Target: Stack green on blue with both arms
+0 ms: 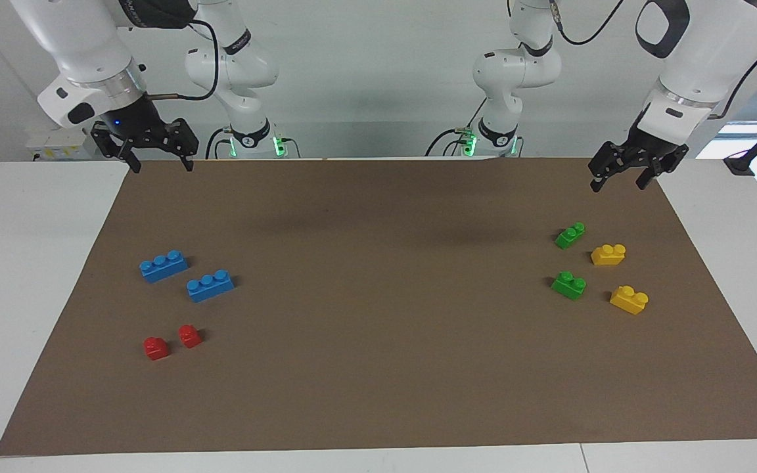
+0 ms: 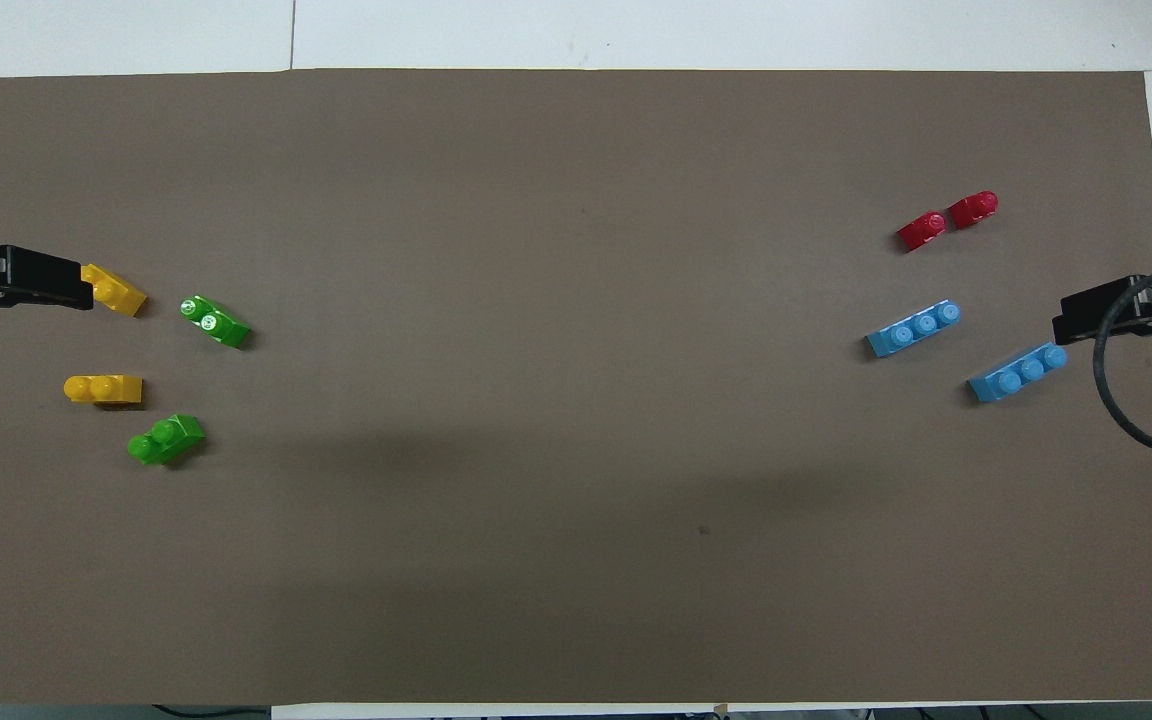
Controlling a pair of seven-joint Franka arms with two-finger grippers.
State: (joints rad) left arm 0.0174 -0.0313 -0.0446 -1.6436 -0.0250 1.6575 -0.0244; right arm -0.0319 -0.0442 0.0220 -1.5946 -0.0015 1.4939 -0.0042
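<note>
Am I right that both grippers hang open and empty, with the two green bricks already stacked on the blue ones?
Not quite. The facing view shows both green bricks on the mat at the left arm's end, apart from the blue bricks. The left gripper and right gripper do hang open and empty.

Mat (image 1: 378, 368): lay on the table (image 1: 30, 263).
Long bricks (image 1: 163, 265): toward the right arm's end, side by side.
One-stud bricks (image 1: 156, 347): farther from the robots than those.
Two-stud bricks (image 1: 568, 285): four (apart) toward the left arm's end.
</note>
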